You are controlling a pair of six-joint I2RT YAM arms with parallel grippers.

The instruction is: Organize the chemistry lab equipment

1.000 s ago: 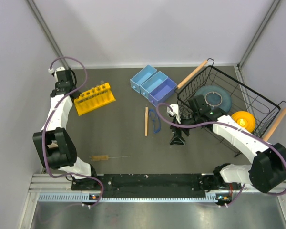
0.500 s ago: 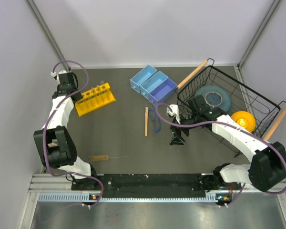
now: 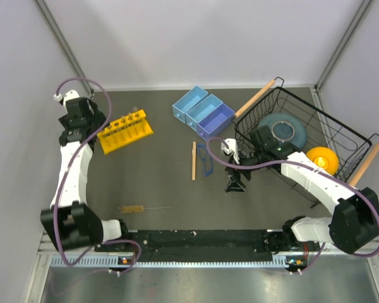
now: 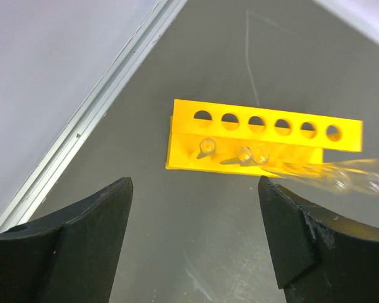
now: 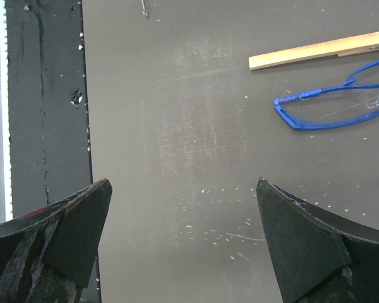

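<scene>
Hovering empty over the yellow rack that corrals the glass tubes, the left gripper has its fingers apart, as does the right gripper near the blue-framed safety glasses.

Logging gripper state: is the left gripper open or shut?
Open: the left gripper has its black fingers wide apart, nothing between them, the yellow six-hole rack visible beyond.

Even, bright overhead light; shadows on the grey counter are soft and short. The glass tubes blur at the left wrist view's right edge.
</scene>
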